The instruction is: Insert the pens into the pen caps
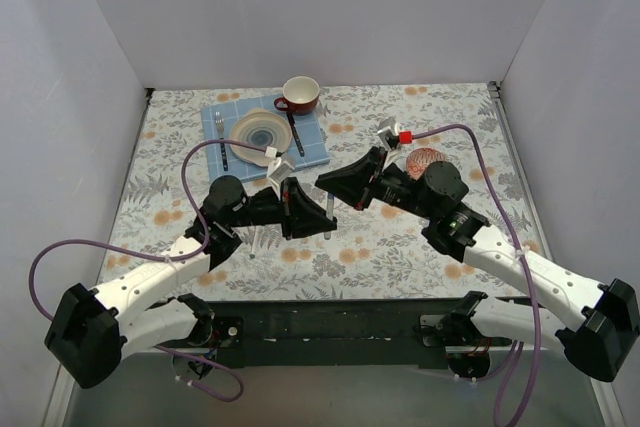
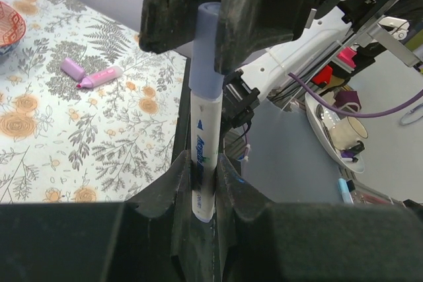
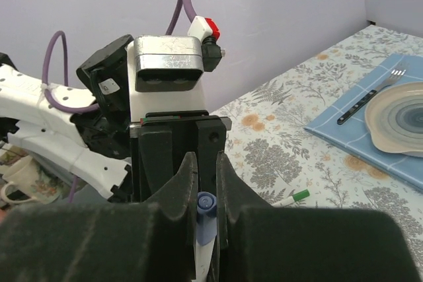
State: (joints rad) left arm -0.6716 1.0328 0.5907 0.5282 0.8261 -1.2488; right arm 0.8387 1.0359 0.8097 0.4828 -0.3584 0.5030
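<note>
L gripper point(image 2: 203, 170) pinches the white pen point(image 2: 200, 143) upright over mid table point(image 1: 400, 247), R gripper point(image 3: 205, 170) clamps its blue cap point(image 2: 208, 44), so if we push off-axis, pen may slip or cap jam.

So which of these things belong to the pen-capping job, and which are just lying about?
Job in hand: white pen held in the left gripper; blue cap on its top end, gripped by the right gripper; pink pen, lilac cap and green-tipped pen lying loose.

Lying about: plate, fork, knife, blue mat, red cup, patterned bowl.
</note>
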